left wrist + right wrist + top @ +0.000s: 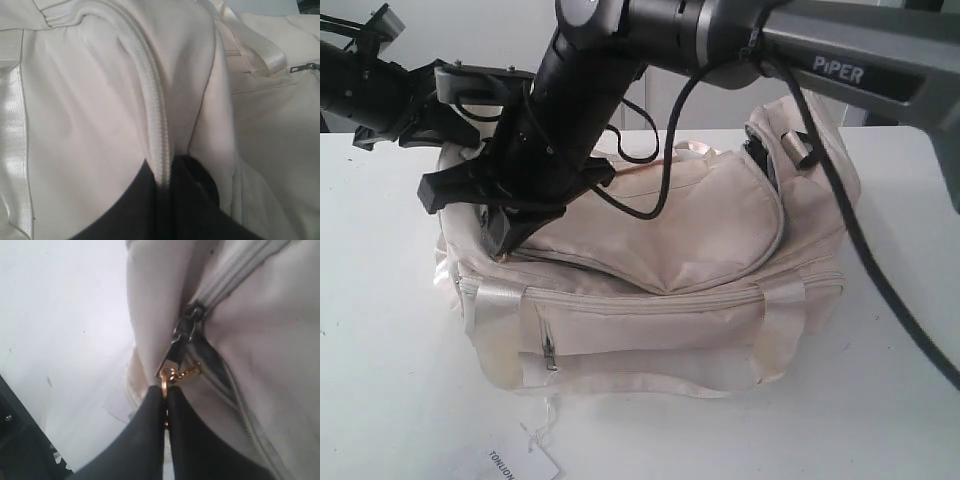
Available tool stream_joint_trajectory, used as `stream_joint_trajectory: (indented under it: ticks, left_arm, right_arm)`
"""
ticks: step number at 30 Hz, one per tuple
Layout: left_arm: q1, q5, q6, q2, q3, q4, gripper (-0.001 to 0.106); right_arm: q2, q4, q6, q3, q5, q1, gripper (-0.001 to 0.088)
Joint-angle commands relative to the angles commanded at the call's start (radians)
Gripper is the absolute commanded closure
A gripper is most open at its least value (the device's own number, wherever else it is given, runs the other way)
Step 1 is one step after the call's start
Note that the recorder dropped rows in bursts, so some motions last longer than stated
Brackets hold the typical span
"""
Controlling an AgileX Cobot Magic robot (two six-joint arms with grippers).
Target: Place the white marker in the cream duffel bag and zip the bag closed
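- Gold ring charm is what my right gripper has: the two black fingers are pressed together on it, with only the ring's top and its short chain showing above them.
- Just past the chain sits the zipper slider. Beyond it the teeth look meshed; between it and my fingers the gap is open on dark lining. I judge the zip part-closed, with the pull to run toward the gripper.
- My left gripper is closed too, pinching the zipper track and the fabric edge, bracing the cream duffel bag against the pull.
- I can't see the white marker in any view. I take it to be inside the bag, but the pictures don't confirm that.
- Outward: the bag stands on the white table, with a paper tag near its front. The right arm reaches across to the bag's left end, and its black cable droops onto the lid.
- Risks:
  - The ring is held by a thin pinch, so a hard tug or a pull off the zip's line could pop it free.
  - Slack lining in the gap could feed into the slider and jam it.
  - If the left pinch slips, the soft bag will drag or bunch instead of zipping.
  - The cable could catch on the lid.
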Motion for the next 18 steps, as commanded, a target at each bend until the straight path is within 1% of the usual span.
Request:
stream_joint_trajectory:
  ticks: [12, 18]
  left_arm:
    - [0.0, -0.004, 0.0, 0.0, 0.0, 0.033, 0.105]
    - [0.0, -0.004, 0.0, 0.0, 0.0, 0.063, 0.105]
  right_arm:
    - [-0.054, -0.145, 0.004, 0.0, 0.0, -0.002, 0.0868]
    - [-0.099, -0.178, 0.004, 0.0, 0.0, -0.002, 0.0868]
